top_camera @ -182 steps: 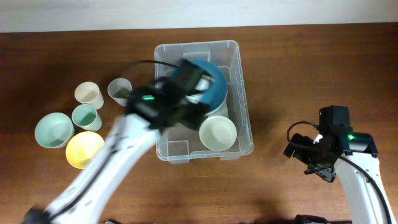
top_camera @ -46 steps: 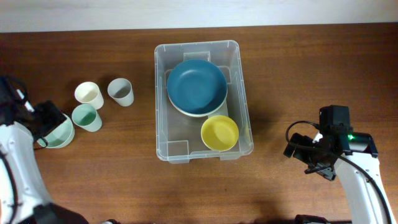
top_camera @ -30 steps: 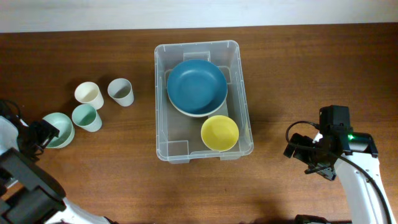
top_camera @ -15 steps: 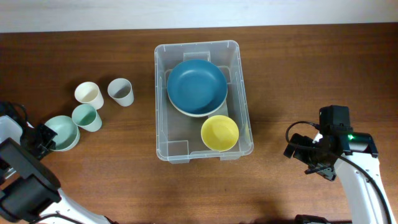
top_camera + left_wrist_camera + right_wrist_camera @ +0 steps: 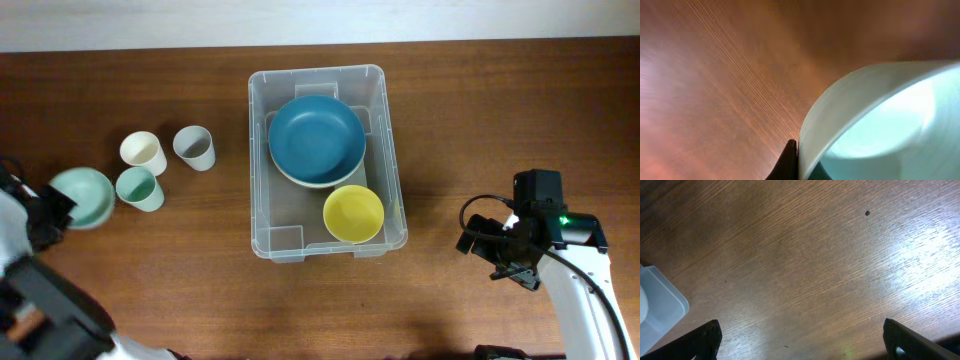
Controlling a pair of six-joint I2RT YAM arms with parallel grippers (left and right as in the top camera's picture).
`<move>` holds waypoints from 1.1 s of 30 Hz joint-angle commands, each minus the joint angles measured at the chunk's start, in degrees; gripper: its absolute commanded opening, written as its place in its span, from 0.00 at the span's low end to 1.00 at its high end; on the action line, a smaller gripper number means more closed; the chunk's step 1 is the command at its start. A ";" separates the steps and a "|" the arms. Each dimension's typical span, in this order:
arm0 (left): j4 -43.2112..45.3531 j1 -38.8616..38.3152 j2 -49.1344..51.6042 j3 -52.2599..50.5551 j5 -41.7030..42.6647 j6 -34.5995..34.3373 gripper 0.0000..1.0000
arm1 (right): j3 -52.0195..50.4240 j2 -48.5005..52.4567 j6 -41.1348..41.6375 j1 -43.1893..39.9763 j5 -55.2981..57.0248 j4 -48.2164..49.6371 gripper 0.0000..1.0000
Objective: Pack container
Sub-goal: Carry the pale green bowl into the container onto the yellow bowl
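The clear container (image 5: 391,150) stands mid-table with a blue bowl (image 5: 316,138) and a yellow bowl (image 5: 353,213) inside. At the far left, my left gripper (image 5: 52,207) is shut on the rim of a pale green bowl (image 5: 84,196). In the left wrist view the rim of that pale green bowl (image 5: 880,120) is pinched at my left gripper (image 5: 802,167), with one dark fingertip (image 5: 789,161) outside the wall. My right gripper (image 5: 505,265) rests at the right, open over bare wood. In its wrist view the right gripper (image 5: 802,340) holds nothing, and a container corner (image 5: 660,307) shows at the left.
Three cups stand left of the container: a cream cup (image 5: 143,152), a grey cup (image 5: 194,147) and a green cup (image 5: 138,188), which sits close beside the held bowl. The table's far edge runs along the top.
My left gripper has closed on the pale green bowl's rim, and the bowl has shifted slightly up and left. The right arm has not moved.
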 commanded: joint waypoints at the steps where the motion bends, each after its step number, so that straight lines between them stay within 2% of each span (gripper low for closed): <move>1: 0.07 -0.68 -12.83 0.44 0.26 -0.83 0.01 | -0.17 -0.02 -0.15 0.17 0.76 0.37 0.99; 6: 0.02 -6.78 -24.39 0.44 5.35 -0.59 0.01 | -0.17 -0.02 -0.15 0.17 0.74 0.59 0.99; 11: -0.70 -20.70 -30.40 0.44 10.99 1.22 0.01 | -0.17 -0.02 -0.15 0.17 0.74 0.57 0.99; 16: -0.24 -44.06 -29.86 0.44 11.28 6.05 0.01 | -0.17 -0.02 -0.15 0.17 0.74 0.55 0.99; 17: 0.76 -52.15 -28.44 0.63 10.10 8.13 0.01 | -0.17 -0.02 -0.15 0.17 0.72 0.55 0.99; 18: 0.96 -55.30 -27.61 0.90 9.27 8.57 0.01 | -0.17 -0.02 -0.13 0.17 0.72 0.55 0.99; 19: 0.85 -62.20 -24.81 2.21 7.13 9.31 0.01 | -0.17 -0.02 -0.15 0.17 0.72 0.48 0.99; 21: 0.28 -67.38 -21.29 4.04 6.62 10.47 0.01 | -0.17 -0.02 -0.15 0.17 0.72 0.37 0.99; 25: -1.36 -72.74 -13.57 8.04 6.62 10.84 0.01 | -0.17 -0.02 -0.15 0.17 0.72 0.28 0.99; 33: -3.54 -74.23 -1.27 10.14 6.67 11.02 0.01 | -0.17 -0.02 -0.13 0.17 0.72 -0.04 0.99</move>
